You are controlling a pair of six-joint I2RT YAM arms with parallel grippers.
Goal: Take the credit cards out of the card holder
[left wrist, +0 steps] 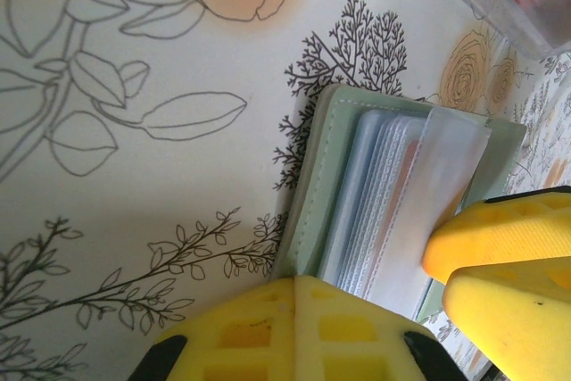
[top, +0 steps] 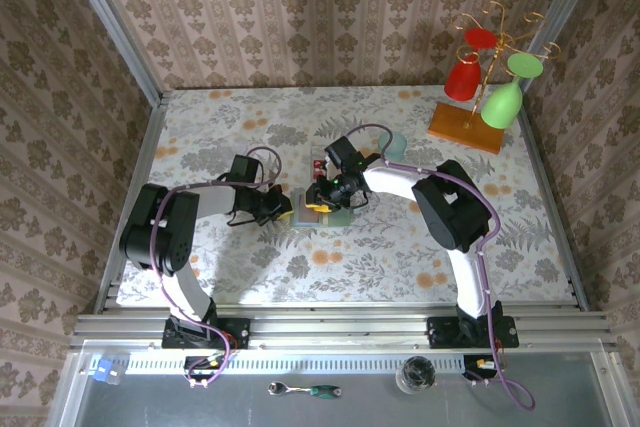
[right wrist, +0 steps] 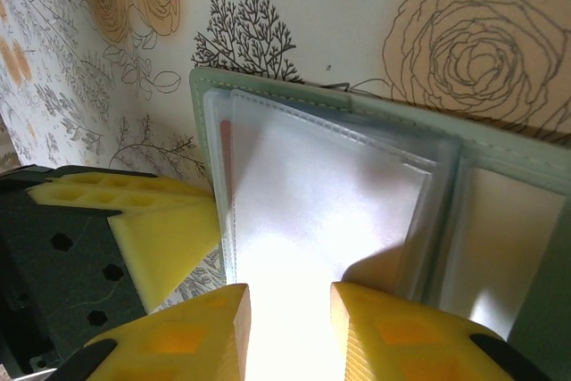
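On the near rail in front of the bench (top: 470, 257) lie a ratchet wrench (top: 305, 389) and, to its right, a glass jar (top: 417, 374). Both arms reach from their bases toward the middle of the flowered cloth.

The left tool (top: 287, 209) comes in from the left with its yellow fingers (right wrist: 143, 220) pressed together, no gap between them. Their tips sit at the left edge of the card holder (left wrist: 335, 158). Whether they pinch the cover or merely press against it cannot be told.

The card holder lies open and flat at mid-bench between the two tools, its grey-green cover underneath and a stack of clear plastic sleeves (right wrist: 321, 211) fanned on top. Of the credit cards (right wrist: 225, 142), only a reddish edge shows through the sleeves, tucked inside near the left side.

The right tool (right wrist: 290, 296) hangs over the holder from the far right with its jaws partly apart. A clear sleeve lies in the gap between them, and neither finger is closed on it.

Just beyond the holder stands a small clear box (top: 319, 161) with something red inside. A pale teal cup (top: 396, 143) stands farther right. In the far right corner is a wooden-based rack (top: 465, 127) hung with red and green glasses.
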